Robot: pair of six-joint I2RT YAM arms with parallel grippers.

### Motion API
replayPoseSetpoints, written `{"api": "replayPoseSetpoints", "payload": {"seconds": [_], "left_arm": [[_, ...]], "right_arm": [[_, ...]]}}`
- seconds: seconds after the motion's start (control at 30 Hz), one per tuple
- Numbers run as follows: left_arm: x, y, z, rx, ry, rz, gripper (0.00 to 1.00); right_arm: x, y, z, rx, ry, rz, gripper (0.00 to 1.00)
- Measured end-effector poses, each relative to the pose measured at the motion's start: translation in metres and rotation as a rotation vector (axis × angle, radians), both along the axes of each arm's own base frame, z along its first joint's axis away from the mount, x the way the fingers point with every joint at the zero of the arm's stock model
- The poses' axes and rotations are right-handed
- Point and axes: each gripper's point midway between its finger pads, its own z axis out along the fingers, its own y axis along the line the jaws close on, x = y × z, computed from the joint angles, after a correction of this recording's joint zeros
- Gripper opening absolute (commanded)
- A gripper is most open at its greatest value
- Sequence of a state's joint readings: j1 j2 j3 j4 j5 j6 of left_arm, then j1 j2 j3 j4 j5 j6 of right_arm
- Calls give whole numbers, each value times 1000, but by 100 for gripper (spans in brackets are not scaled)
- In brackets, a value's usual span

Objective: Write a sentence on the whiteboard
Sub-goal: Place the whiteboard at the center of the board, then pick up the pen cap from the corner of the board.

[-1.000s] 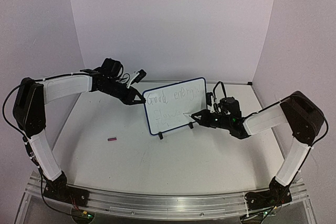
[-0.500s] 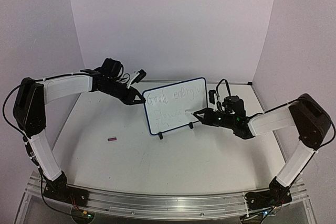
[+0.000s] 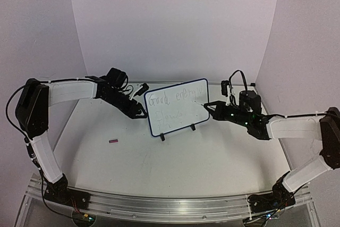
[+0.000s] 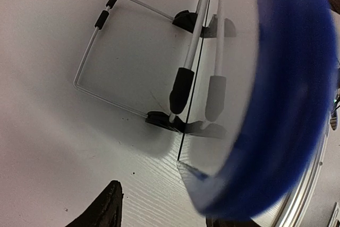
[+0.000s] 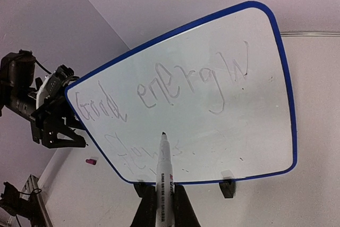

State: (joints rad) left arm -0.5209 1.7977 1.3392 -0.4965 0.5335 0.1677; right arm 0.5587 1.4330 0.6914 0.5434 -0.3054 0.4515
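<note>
Right claw (image 5: 162, 208) pinching marker (image 5: 162, 166), tip over whiteboard (image 5: 255, 131) between the sentence's (image 5: 175, 86) two lines, contact unclear. Left claw (image 3: 140, 111) spread beside board's left edge, centre-left of overhead frame.

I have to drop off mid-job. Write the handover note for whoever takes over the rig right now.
Left tool: open, jaws either side of the whiteboard at its left edge, not clamped.
Right tool: shut on the marker, tip aimed at the lower line; contact unclear.
Whiteboard: upright on its feet, mid-way across the table.
Done: upper line of the sentence, "Good energy"; a faint lower word is written.
Left: probably only backing the arms away. No need to clamp the board.
</note>
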Motion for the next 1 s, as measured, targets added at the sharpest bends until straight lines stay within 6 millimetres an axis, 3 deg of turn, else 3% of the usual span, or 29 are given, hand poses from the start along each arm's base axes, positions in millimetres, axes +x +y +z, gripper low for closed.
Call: {"api": "replayPoseSetpoints", "payload": {"seconds": [0.13, 0.2, 0.27, 0.4, 0.5, 0.63, 0.73, 0.9, 0.97, 1.0], "left_arm": [[-3, 9, 1, 28, -26, 23, 69], [-3, 17, 12, 38, -77, 44, 80], [-3, 25, 27, 39, -139, 68, 84], [-2, 38, 72, 15, -282, 121, 86], [-5, 45, 117, -34, -394, 154, 87], [-15, 46, 169, -113, -475, 160, 87], [-29, 39, 199, -196, -505, 144, 86], [-58, 24, 216, -278, -515, 94, 86], [-65, 24, 205, -279, -501, 96, 87], [-66, 29, 190, -264, -484, 126, 87]], "right_arm": [[-6, -4, -4, -43, 18, 6, 0], [-10, -6, -4, -71, 24, 15, 0], [-12, -5, 1, -103, 29, 36, 0], [-16, 4, 17, -151, 36, 110, 0], [-24, 14, 38, -178, 51, 204, 0], [-35, 30, 57, -179, 84, 331, 0], [-46, 45, 58, -180, 134, 426, 0], [-69, 75, 45, -221, 222, 571, 0], [-80, 85, 39, -238, 250, 618, 0], [-87, 91, 36, -249, 265, 647, 0]]}}
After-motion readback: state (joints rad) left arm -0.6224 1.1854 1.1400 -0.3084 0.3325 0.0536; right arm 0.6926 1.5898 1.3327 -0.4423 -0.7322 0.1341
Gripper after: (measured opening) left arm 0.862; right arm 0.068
